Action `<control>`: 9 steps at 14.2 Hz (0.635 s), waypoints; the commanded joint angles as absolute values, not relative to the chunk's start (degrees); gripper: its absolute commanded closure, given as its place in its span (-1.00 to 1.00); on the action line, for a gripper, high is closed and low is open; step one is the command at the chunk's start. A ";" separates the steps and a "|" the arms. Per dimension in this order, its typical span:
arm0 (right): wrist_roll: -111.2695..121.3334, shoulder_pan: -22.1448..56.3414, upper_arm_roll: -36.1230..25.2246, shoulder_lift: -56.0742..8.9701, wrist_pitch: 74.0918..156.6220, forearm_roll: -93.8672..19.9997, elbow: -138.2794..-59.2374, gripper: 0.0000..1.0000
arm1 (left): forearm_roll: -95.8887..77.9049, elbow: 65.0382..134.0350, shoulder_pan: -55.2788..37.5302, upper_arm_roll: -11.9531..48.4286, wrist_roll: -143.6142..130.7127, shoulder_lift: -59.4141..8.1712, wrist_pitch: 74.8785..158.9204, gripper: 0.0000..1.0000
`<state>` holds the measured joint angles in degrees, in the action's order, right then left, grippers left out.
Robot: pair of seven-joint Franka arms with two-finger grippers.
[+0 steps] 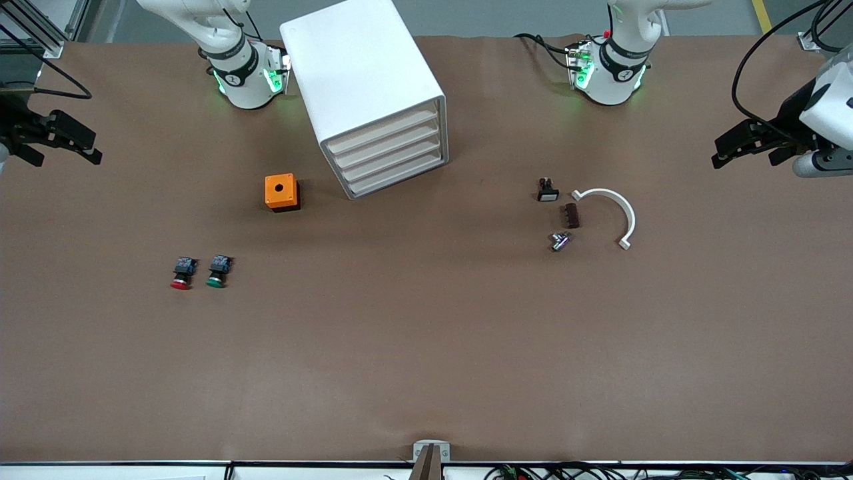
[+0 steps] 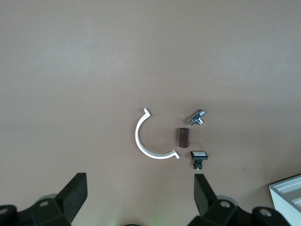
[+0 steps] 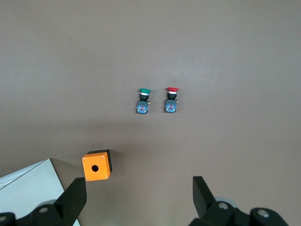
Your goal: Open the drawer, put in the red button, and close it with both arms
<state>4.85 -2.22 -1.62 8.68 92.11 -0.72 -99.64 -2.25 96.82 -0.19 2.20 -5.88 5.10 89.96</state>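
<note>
Near the boxy white plastic cabinet (image 1: 370,93), toward the right arm's end, your small red-capped push button (image 1: 181,273) lies beside its green-capped twin (image 1: 217,271). Light, rigid, probably; pinch its black body. Left gripper (image 1: 750,143) and right gripper (image 1: 56,139) wait, jaws spread.

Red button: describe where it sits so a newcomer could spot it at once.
Start at the white cabinet, then the orange box beside it. Nearer the front camera lie two small push buttons side by side. The red button has the red cap; its twin, the green button, is green-capped.

Probably robotics lab, two arms (image 1: 226,60), aluminium framing (image 1: 33,27)
</note>
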 commanded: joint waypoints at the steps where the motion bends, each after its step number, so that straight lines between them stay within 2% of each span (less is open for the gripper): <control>1: 5.36 -2.73 -1.41 9.49 92.64 -1.14 -100.46 -1.00 | -0.97 95.71 -0.26 2.55 -5.98 4.66 88.86 -1.00; 9: 5.36 -2.73 -1.41 9.49 92.55 -1.14 -100.46 -1.00 | -1.76 94.75 0.26 2.20 -6.77 3.78 87.28 -1.00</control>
<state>4.86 -2.22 -1.62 8.68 92.14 -0.72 -99.65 -2.25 96.76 -0.09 2.13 -6.08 4.83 89.34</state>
